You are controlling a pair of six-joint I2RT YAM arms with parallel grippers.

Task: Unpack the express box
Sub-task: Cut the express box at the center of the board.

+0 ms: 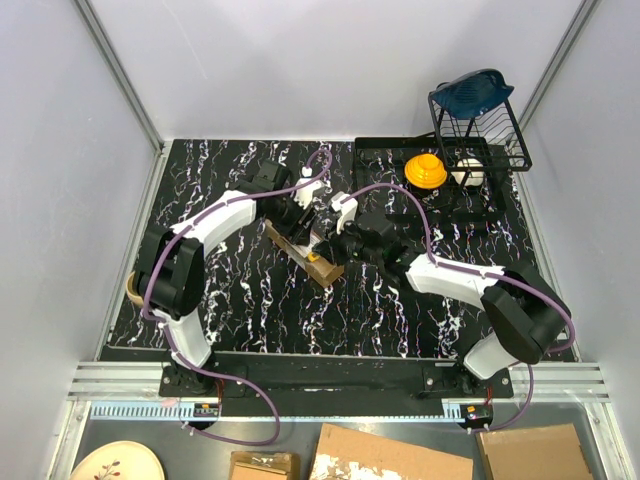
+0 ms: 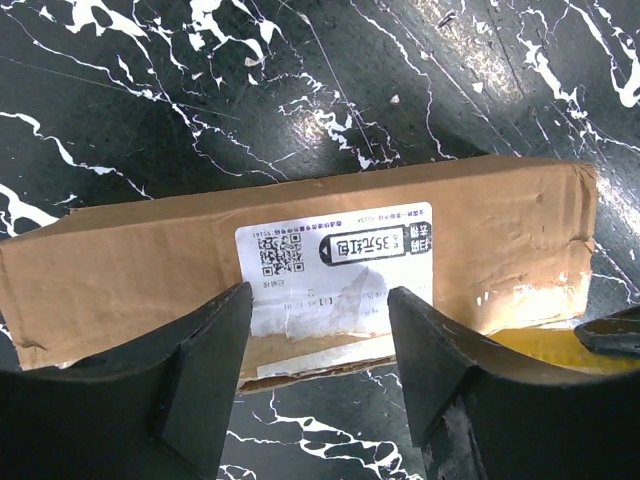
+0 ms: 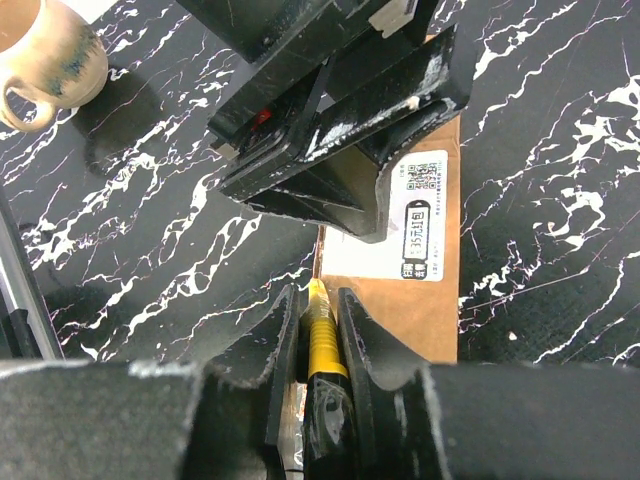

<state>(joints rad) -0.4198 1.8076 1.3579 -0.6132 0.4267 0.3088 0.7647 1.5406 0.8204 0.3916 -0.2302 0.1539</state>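
Note:
The express box is a small oblong brown carton with a white label, lying flat on the black marbled table. My left gripper is open, its fingers spread over the box's long edge by the label; it stands over the box's middle in the top view. My right gripper is shut on a yellow-and-black utility knife. The knife's tip points at the box's edge beside the label. The knife's yellow also shows in the left wrist view.
A black wire rack with a blue item on top stands at the back right, over a black tray with a yellow object. A beige mug sits at the table's left edge. Torn cardboard pieces lie below the table.

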